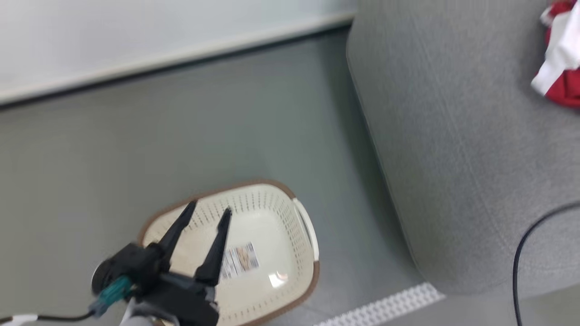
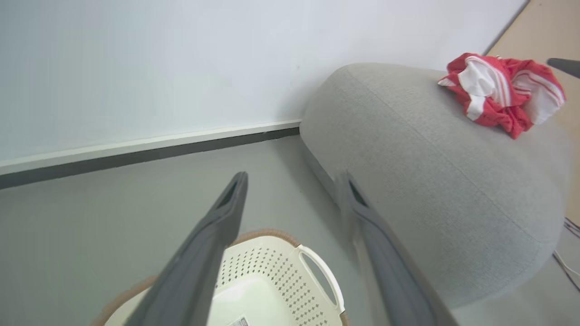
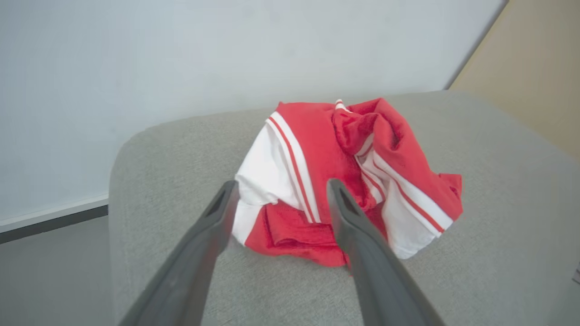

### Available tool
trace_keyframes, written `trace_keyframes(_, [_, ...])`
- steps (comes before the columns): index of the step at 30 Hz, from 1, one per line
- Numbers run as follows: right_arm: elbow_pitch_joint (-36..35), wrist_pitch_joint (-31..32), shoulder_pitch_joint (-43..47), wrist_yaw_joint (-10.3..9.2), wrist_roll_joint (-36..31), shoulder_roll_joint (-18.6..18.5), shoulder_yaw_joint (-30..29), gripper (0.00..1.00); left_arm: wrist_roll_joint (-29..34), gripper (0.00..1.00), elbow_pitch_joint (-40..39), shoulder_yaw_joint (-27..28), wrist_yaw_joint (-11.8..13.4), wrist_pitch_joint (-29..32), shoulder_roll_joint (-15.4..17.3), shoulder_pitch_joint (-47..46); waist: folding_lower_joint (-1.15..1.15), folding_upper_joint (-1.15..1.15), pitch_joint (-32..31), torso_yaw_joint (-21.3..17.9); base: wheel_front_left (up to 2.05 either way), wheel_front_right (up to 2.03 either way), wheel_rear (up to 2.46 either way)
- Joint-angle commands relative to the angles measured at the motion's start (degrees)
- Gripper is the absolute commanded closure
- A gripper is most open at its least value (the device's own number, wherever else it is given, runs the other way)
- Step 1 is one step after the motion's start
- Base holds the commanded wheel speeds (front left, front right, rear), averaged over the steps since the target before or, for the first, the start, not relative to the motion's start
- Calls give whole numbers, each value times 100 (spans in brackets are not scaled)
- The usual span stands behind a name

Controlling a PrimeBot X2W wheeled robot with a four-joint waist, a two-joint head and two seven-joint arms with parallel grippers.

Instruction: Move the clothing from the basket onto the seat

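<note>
We count two tools, one basket, one seat and one heap of clothing; how many garments the heap holds we cannot tell. At the lower left of the head view our left tool [image 1: 211, 207] hangs over the basket [image 1: 297, 226], its two fingers spread wide with nothing between them; the basket's pale bottom shows one printed label [image 1: 240, 260]. The basket stands on the grey floor [image 1: 181, 136], with open floor to its left and up to the skirting board [image 1: 181, 56] along the wall. To its right a narrow strip of floor separates its handle from the seat's [image 1: 453, 136] rounded edge. One dark cable [image 1: 521, 253] crosses the seat's lower right. The clothing [image 1: 559, 59] lies crumpled on the seat at the far right, well apart from the basket. In the right wrist view our right tool [image 3: 282, 182] stands open just above the heap [image 3: 308, 172], gripping nothing; bare grey cushion [image 3: 498, 203] surrounds the heap on every side.
</note>
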Motion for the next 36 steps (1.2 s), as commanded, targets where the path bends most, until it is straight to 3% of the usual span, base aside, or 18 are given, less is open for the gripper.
trace_keyframes(1, [-328, 24, 421, -2, 229, 47, 86, 0, -126, 0, 211, 105, 53, -135, -38, 284, 1, 1, -1273, 505, 0, 0, 0])
trace_keyframes(5, [-1171, 18, 1319, -2, 677, 202, 258, 0, -323, 0, 546, 535, 275, -312, -185, 797, 1, 1, -1771, 701, 0, 0, 0])
trace_keyframes(11, [-2038, -234, 2689, -1, 988, 529, 386, 0, -348, 0, 759, 1349, 319, -368, -510, 1372, 1, 1, -2284, 1060, 0, 0, 0])
trace_keyframes(19, [-2811, -658, 3953, -1, 702, 1297, 654, 0, 272, 0, 781, 2274, -110, -369, -843, 1955, 1, 1, -2548, 1310, 0, 0, 0])
trace_keyframes(26, [-3053, -754, 4423, -1, 327, 1874, 848, 0, 506, 0, 857, 2591, -579, -369, -1048, 2317, 1, 1, -2643, 1321, 0, 0, 0])
trace_keyframes(36, [-2789, -848, 4655, -1, 11, 1925, 1715, 0, 914, 0, 1191, 2971, -1084, -370, -1141, 2633, 1, 1, -2685, 1282, 0, 0, 0])
